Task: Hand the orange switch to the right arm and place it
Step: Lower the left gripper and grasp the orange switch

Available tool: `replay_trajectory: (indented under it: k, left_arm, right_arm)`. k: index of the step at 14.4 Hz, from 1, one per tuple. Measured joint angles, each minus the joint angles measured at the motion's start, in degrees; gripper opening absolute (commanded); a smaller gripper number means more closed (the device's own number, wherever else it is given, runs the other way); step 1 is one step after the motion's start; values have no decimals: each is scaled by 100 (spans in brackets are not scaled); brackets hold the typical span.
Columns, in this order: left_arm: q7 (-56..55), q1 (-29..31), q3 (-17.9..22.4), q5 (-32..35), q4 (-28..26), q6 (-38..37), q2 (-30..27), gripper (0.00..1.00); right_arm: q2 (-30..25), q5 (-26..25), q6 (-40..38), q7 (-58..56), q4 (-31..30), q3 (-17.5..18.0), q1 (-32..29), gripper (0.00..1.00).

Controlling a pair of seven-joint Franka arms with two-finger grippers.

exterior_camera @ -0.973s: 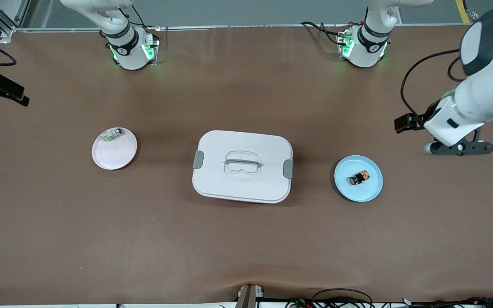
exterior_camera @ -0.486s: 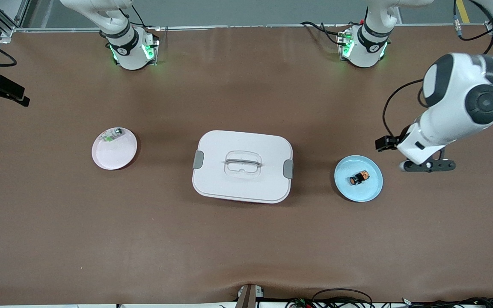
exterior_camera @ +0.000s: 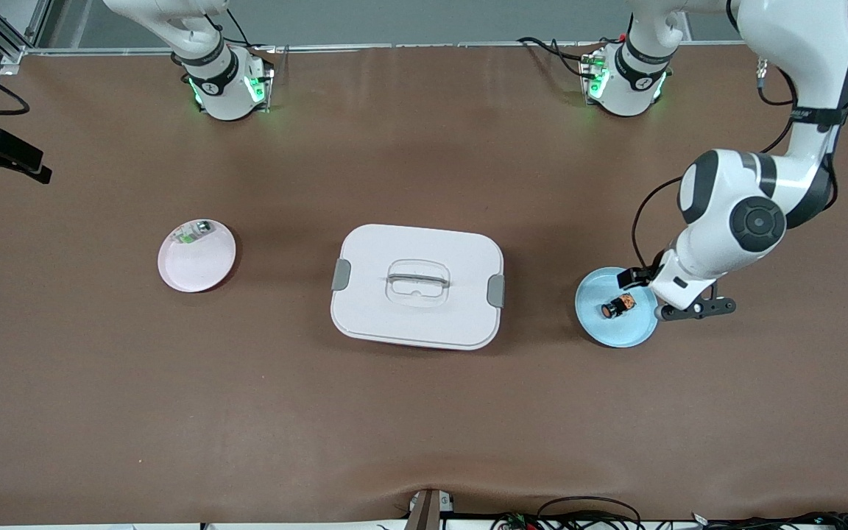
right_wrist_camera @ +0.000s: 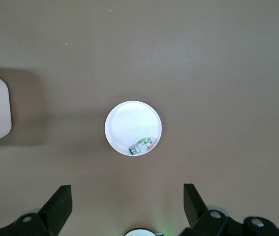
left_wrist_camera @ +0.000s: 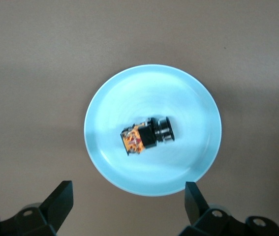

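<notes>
Movement is seen in the front view: the left arm, which stood well out toward its own end of the table a second ago, has been swung in, and the left gripper (exterior_camera: 693,309) is now brought to the edge of the blue plate (exterior_camera: 610,331). The orange switch (exterior_camera: 618,305) is left unmoved on that plate, lying on its side. The white lidded box (exterior_camera: 417,285) and the pink plate (exterior_camera: 199,269) with the small white-and-green part (exterior_camera: 190,234) are unchanged. The right arm's hand is seen at the far left edge, unmoved.

In the left wrist view, the left gripper (left_wrist_camera: 129,204) is held over the blue plate (left_wrist_camera: 178,93), fingers (left_wrist_camera: 60,199) spread wide and empty; the orange switch (left_wrist_camera: 146,136) is untouched below.

In the right wrist view, the right gripper (right_wrist_camera: 124,206) is seen waiting high over the pink plate (right_wrist_camera: 127,118), jaws wide apart, nothing held.
</notes>
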Motion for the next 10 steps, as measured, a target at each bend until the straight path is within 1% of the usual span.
replay_trajectory:
  k: [4, 7, 10]
  left_arm:
    - [-498, -42, -2, 0, -138, 707, 364, 100]
    - [-612, -78, -3, 0, -283, 1176, 510, 100]
    - [-655, -85, -3, 0, -369, 1494, 633, 100]
  right_arm:
    - [1, 0, 0, 0, 0, 0, 0, 100]
    - [1, 0, 0, 0, 0, 0, 1, 100]
    - [1, 0, 0, 0, 0, 0, 1, 100]
